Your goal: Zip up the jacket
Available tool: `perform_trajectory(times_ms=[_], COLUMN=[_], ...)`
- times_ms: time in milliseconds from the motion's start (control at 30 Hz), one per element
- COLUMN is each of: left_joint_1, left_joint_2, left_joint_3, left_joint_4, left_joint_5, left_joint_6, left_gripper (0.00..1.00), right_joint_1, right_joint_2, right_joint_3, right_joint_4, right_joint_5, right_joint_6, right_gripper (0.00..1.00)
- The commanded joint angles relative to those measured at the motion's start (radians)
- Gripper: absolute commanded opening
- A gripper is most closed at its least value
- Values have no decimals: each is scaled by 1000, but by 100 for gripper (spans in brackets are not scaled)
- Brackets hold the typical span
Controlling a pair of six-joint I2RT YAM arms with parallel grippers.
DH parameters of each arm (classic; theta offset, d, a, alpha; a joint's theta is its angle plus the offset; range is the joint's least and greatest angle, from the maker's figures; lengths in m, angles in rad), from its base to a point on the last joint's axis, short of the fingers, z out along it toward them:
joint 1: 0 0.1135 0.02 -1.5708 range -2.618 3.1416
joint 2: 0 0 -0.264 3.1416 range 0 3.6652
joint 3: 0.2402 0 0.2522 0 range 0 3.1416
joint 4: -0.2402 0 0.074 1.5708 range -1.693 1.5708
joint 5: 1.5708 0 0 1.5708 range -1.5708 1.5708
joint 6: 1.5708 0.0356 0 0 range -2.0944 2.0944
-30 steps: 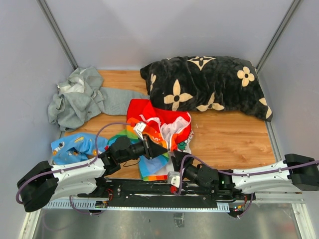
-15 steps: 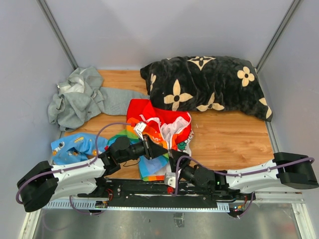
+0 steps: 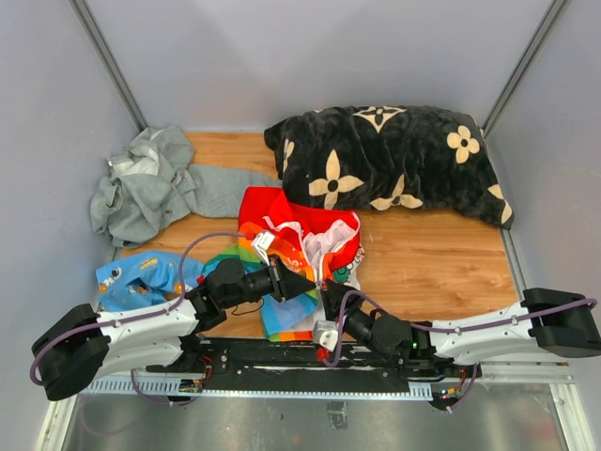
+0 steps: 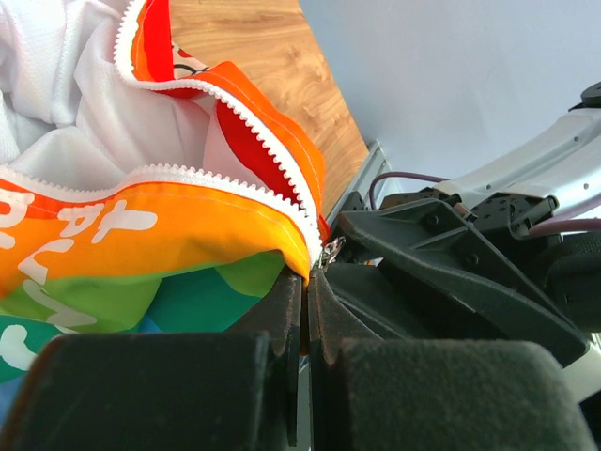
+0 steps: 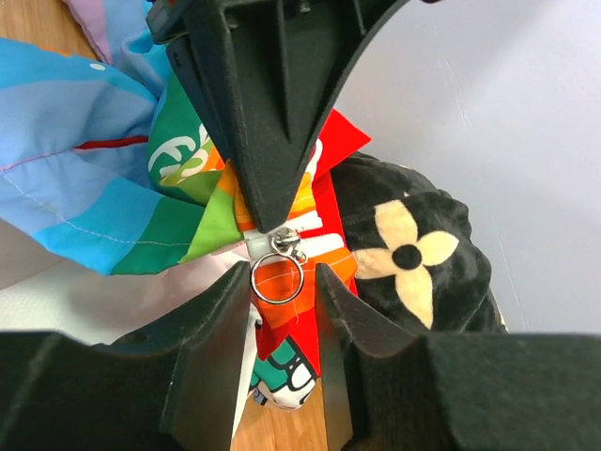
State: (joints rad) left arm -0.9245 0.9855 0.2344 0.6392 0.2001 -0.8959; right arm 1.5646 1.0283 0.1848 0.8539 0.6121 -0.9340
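While left fingers (image 4: 272, 319) pinch the glossy jacket (image 4: 141, 225) at its toothed hem, right fingers (image 5: 211, 319) gape around its metal ring (image 5: 278, 257).

Your left gripper (image 4: 306, 284) has its fingers (image 4: 278, 318) pressed flat together, and the bottom corner of the jacket (image 4: 141, 235) at its orange hem is pinched between the tips. From that pinch two rows of white zipper teeth (image 4: 235, 193) spread apart. One runs left along the orange edge, and the other arcs up and away over a red-and-orange flap. White lining (image 4: 66, 113) shows between them, beyond the fingers. Just right of your fingertips a small metal zipper slider (image 4: 328, 252) hangs at the corner. The right gripper (image 4: 340, 246) reaches in from the right, its black tips close around the slider; you cannot tell whether they touch it. Beyond lie the wooden table (image 4: 263, 56) and a purple cable (image 4: 408, 178).
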Motion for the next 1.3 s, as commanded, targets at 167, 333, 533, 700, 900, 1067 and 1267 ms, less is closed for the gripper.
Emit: perform_trajectory(times_ms=[167,333,533,700,900,1067,1267], left_joint_1=[6,6,6,6,6,6,6], left_joint_2=[-18,-19,-18,-16,-11,-10,-7], left_joint_3=[-12,-12,-10,-11,-11,-11,-8], left_joint_4=[34,33,31,31,31,31,31], left_joint_5=[-5,1,10,10,8,8,14], left_joint_6=[3,3,5,6,7,8,8], left_gripper=[1,0,0,0,0,0,0], right_joint_1=[8,8,8,9,7,6,-9], right_joint_2=[-113,-127,-121,-130,-147,-170,-186], right_joint_3=[11,41,58,70,88,95,102], right_joint_4=[-132,-207,-226,-236,-259,-260,-286], right_joint_5=[-4,-45,-45,-36,-31,-19,-24], right_joint_6=[82,111,131,148,180,199,227], right_gripper=[33,30,23,18,16,12,9])
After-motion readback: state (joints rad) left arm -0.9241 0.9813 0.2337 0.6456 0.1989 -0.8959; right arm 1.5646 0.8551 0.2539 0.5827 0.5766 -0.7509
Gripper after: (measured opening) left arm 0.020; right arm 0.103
